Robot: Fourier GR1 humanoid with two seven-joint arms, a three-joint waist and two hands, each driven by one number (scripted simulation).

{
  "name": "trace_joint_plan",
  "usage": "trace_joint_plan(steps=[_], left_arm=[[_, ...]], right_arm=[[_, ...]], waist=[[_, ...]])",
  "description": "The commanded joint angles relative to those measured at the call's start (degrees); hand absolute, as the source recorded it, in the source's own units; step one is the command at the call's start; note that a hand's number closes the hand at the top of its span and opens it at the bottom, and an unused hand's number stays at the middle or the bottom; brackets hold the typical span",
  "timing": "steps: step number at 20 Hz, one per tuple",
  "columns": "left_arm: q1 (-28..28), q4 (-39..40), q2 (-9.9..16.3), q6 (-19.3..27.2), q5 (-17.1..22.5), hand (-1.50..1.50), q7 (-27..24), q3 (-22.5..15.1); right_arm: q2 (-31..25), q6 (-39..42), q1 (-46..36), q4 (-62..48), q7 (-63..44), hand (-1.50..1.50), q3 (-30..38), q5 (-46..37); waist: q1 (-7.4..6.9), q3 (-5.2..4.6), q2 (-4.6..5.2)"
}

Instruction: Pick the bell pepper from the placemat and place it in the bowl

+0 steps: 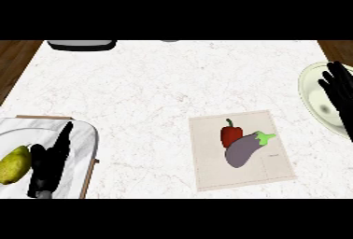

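A white, faintly veined surface point(151, 84) filled the view from above. A little right of centre, toward four o'clock, lay a beige placemat point(269, 175). On it sat the red bell pepper point(230, 135) with its dark stem pointing to twelve o'clock, and a purple eggplant point(243, 150) lay touching the pepper's right side, its green cap pointing toward two o'clock. At three o'clock, cut off by the edge, was the pale bowl point(308, 79). The right hand point(339, 91) hung over the bowl with its black fingers straight and released, holding nothing. At eight o'clock a white plate point(81, 140) rested on a wooden board point(88, 179). A yellow-green pear point(15, 164) lay on the plate, and the left hand point(48, 161) rested beside the pear, fingers extended and released.
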State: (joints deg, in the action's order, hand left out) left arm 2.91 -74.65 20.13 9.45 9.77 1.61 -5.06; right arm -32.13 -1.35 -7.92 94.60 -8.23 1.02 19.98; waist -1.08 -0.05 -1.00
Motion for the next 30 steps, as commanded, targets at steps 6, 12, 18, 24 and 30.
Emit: trace_joint_plan(steps=[6,12,18,24,30], left_arm=[[-11.26,-10.61,-4.82,0.96,-2.20,0.00,-3.03,-3.90],[-10.27,-10.99,-6.08,1.51,-1.50,0.00,-0.80,-4.36],[-8.46,-13.48,-8.06,2.35,-3.04,0.00,-0.56,-6.65],[-10.95,-12.05,-9.37,3.57,-4.37,0.00,0.39,-5.84],[-10.33,-16.31,-8.72,3.20,-5.45,0.00,4.05,-6.93]], right_arm=[[13.41,-15.26,2.66,-1.51,-1.01,1.50,-22.32,-24.89],[23.87,-40.99,7.19,1.25,12.65,-1.50,-16.69,-35.64],[31.80,-58.96,12.89,0.70,20.71,-1.50,-29.47,-50.81],[32.05,-55.69,19.32,5.60,-2.42,-1.50,-28.31,-72.82],[32.11,-39.33,13.48,11.85,-26.11,-1.50,-27.74,-80.37]], waist=[[-0.01,-0.05,1.06],[2.95,0.39,0.40],[1.28,0.00,0.73],[2.03,-0.16,0.87],[1.04,-0.10,0.89]])
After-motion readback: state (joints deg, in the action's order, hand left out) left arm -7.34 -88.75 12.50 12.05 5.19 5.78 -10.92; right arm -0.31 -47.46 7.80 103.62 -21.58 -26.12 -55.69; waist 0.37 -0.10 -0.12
